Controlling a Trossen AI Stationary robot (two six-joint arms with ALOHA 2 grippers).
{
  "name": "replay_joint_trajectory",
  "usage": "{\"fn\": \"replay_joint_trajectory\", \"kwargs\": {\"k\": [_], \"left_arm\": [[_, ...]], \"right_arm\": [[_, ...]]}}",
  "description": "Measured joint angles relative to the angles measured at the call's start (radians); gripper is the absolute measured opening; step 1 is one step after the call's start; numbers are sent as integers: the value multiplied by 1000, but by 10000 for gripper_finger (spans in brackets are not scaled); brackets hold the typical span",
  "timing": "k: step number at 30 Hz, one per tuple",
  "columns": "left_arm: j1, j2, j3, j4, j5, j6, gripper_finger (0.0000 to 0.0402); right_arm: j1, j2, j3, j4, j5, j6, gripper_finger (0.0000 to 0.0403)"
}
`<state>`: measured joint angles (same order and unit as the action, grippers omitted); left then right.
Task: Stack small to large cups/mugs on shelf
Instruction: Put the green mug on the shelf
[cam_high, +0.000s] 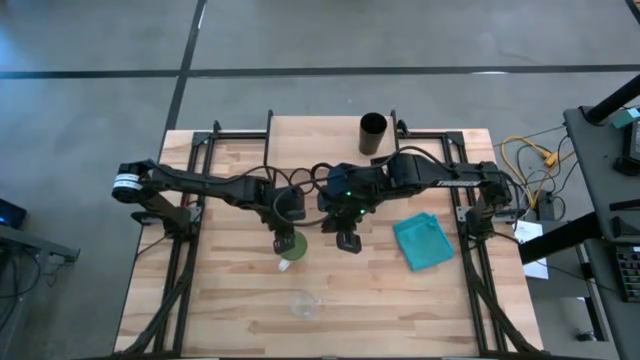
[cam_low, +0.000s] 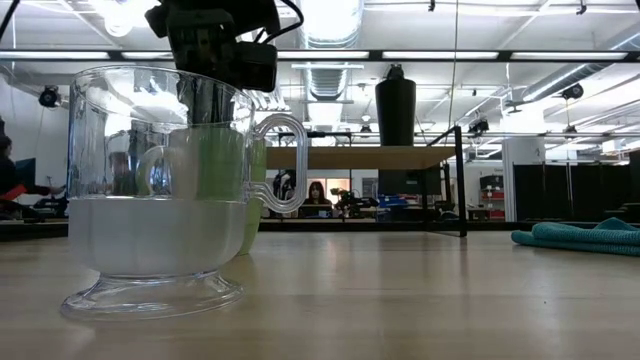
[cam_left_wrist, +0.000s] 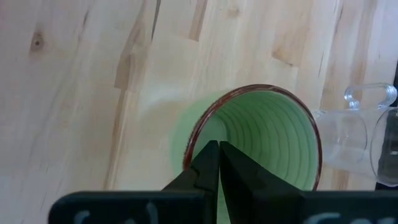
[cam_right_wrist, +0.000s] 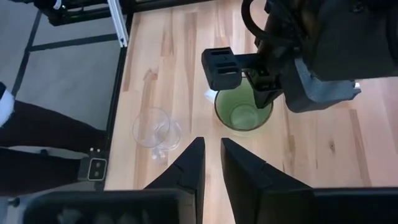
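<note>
Green mug (cam_high: 288, 247) stands upright on the wooden table (cam_high: 230, 300), near the middle and a little toward my left side, its whitish handle pointing toward the front edge. My left gripper (cam_left_wrist: 217, 163) is down over it with the two fingers pressed together above the mug's reddish-brown rim, both fingers over the opening with no wall between them, so I am not clamped on that rim. Just in front of the mug, nearer the front edge and apart from it, sits the clear glass cup (cam_high: 305, 303), upright and untouched; in the low view it fills the near left, with the mug showing green through it. The black cup (cam_high: 372, 134) stands upright on the shelf (cam_low: 400, 157), a light board on thin black legs at the far side of the table, well apart from the other two. My right gripper (cam_right_wrist: 211, 163) hangs in the air beside the left one, near the table's middle, with its fingers a narrow gap apart and nothing between them. The teal cloth (cam_high: 424, 241) lies folded on the table to the right.
</note>
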<state>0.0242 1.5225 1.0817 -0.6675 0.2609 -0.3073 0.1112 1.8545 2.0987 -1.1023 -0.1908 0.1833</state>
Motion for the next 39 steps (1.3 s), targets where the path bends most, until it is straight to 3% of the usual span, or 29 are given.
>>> {"fn": "replay_joint_trajectory", "kwargs": {"k": [20, 31, 39], "left_arm": [[-1, 40, 28, 12, -4, 6, 0], [0, 33, 133, 13, 139, 12, 2], [0, 33, 186, -7, 153, 133, 60]], "right_arm": [[0, 0, 0, 0, 0, 44, 48], [0, 0, 0, -2, 0, 45, 48], [0, 0, 0, -11, 0, 19, 48]]}}
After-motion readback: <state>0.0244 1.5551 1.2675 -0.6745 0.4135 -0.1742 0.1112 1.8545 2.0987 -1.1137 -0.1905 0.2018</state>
